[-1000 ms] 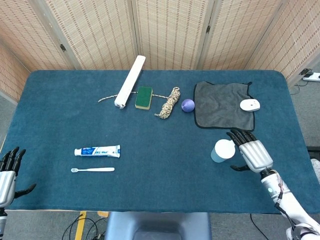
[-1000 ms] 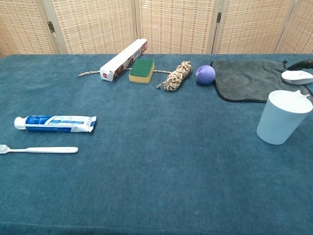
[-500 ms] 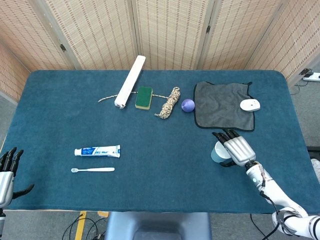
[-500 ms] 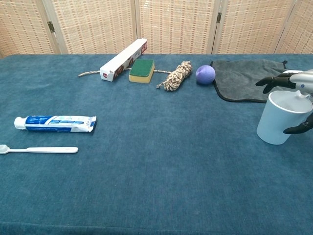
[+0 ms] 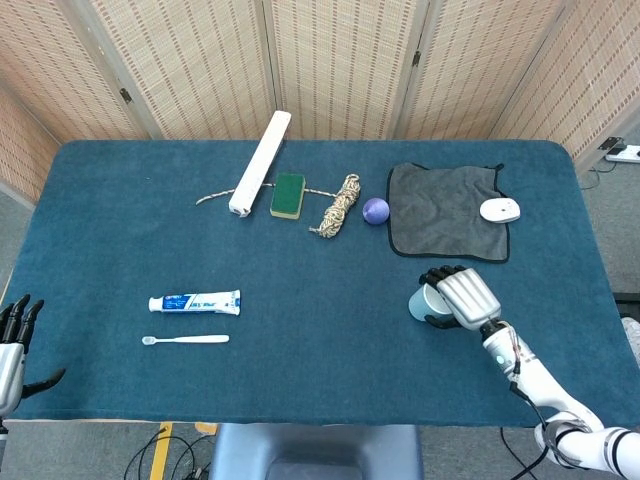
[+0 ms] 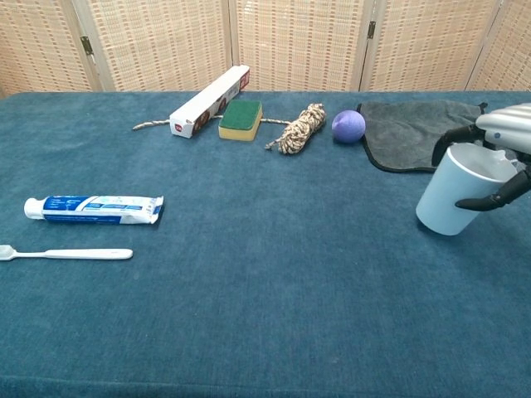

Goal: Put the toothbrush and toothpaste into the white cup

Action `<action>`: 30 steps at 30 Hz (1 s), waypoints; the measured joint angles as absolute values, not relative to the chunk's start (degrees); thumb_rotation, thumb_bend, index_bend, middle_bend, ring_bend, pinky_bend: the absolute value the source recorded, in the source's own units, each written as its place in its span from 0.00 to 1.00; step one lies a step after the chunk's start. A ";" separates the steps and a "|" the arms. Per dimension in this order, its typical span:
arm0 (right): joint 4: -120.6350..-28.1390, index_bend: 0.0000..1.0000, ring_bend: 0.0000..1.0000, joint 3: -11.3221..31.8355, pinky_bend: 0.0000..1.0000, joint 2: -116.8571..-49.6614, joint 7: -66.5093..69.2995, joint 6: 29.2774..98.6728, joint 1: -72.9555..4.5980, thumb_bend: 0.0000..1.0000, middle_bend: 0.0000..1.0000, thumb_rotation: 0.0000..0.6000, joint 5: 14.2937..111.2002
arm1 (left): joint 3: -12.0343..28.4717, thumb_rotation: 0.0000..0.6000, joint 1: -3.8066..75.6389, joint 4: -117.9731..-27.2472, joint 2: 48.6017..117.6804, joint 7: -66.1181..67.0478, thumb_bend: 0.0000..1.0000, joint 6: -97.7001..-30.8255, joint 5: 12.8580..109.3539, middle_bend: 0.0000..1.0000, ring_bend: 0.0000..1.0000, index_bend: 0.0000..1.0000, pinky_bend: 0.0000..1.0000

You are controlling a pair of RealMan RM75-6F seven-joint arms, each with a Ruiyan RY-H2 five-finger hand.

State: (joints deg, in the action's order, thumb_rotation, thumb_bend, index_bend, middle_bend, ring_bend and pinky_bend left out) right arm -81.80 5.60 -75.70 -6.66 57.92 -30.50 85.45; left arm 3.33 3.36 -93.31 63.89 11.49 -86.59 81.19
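Your right hand [image 5: 465, 296] grips the tilted white cup [image 6: 452, 199] at right, likely to bring it nearer the toothpaste [image 5: 195, 301] and toothbrush [image 5: 186, 339] lying lower left; your left hand [image 5: 12, 345] waits open

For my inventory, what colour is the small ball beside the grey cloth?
The ball is purple; chest view shows it best.

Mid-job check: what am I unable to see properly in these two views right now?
- Right hand: chest view's right edge cuts it off.
- White cup: head view, the hand covers its far side.
- Left hand: head view's corner crops it; absent from chest view.
- Toothbrush: head cropped, chest view.
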 measured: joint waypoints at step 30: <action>-73.38 0.41 0.36 16.83 0.46 -96.60 -17.51 39.32 -58.90 0.25 0.39 1.00 72.26 | 3.19 1.00 2.08 -93.94 61.72 9.85 0.17 -88.79 82.81 0.05 0.07 0.07 0.22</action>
